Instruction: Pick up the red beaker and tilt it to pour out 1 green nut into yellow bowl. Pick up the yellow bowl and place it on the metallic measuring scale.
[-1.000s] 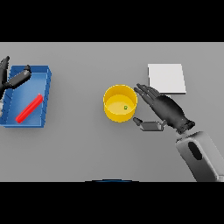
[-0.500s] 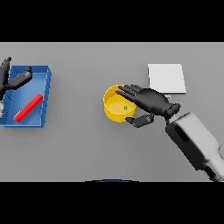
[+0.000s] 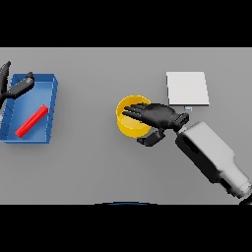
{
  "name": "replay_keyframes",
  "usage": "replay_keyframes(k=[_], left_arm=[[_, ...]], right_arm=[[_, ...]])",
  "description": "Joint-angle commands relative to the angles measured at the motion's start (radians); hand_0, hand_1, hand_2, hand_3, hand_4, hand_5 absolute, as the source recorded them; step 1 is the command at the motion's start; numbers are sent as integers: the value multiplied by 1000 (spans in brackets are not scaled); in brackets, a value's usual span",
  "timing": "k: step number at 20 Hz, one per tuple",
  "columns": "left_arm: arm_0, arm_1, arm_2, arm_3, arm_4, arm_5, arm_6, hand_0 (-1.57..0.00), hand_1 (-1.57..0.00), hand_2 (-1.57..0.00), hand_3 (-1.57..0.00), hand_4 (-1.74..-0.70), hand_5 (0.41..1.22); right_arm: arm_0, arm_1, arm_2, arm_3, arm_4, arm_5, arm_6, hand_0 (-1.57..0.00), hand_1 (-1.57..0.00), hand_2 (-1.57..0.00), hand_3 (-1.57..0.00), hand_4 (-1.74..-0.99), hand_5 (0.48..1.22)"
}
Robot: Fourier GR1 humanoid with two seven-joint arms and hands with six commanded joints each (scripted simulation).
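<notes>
Grey, flat tabletop (image 3: 88, 167) fills the scene, evenly lit and plain.

At the far left edge, the robot's dark left hand (image 3: 14, 87) shows above the upper-left corner of a blue rectangular plastic tray (image 3: 53, 106). Its fingers are spread and fairly straight, gripping nothing; one finger reaches up along the picture's edge and another lies over the tray's far rim.

Inside the tray lies a red, long, narrow object (image 3: 31, 120), presumably the red beaker on its side, set diagonally with its upper end toward the right wall and its lower end toward the left. It rests on the tray floor, apart from the left hand.

Near the centre stands a round yellow bowl (image 3: 129, 125), upright on the table, well apart from the tray. No green nut can be made out in it, since the hand covers much of the opening.

The dark right hand (image 3: 157, 116) lies over the bowl's right half, fingers extended leftward across the rim and interior. The thumb hangs below, just beside the bowl's lower-right outer wall. The fingers are only slightly bent; whether they actually press on the bowl cannot be told. The white and grey right forearm (image 3: 211, 155) runs off toward the lower right.

Up and to the right, a flat, pale metallic square measuring scale (image 3: 187, 87) lies on the table, near the wrist, apart from the bowl.
</notes>
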Motion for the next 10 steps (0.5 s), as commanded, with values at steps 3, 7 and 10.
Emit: replay_keyframes(k=[3, 7, 10], left_arm=[[1, -11, -4, 10, -1, 1, 0, 1, 1, 1, 1, -799, 737], [5, 0, 2, 19, 1, -11, -25, 1, 1, 1, 1, -795, 732], [-7, -13, -2, 27, -3, -9, -26, 1, 1, 1, 1, -792, 727]], right_arm=[[-20, 3, 16, 21, 8, 25, 3, 1, 1, 1, 1, -1300, 671], [-46, 12, 47, 57, 33, 49, 15, 1, 1, 1, 1, -1304, 703], [-60, 33, 50, 74, 39, 52, 49, 1, -10, -30, -49, -1321, 756]])
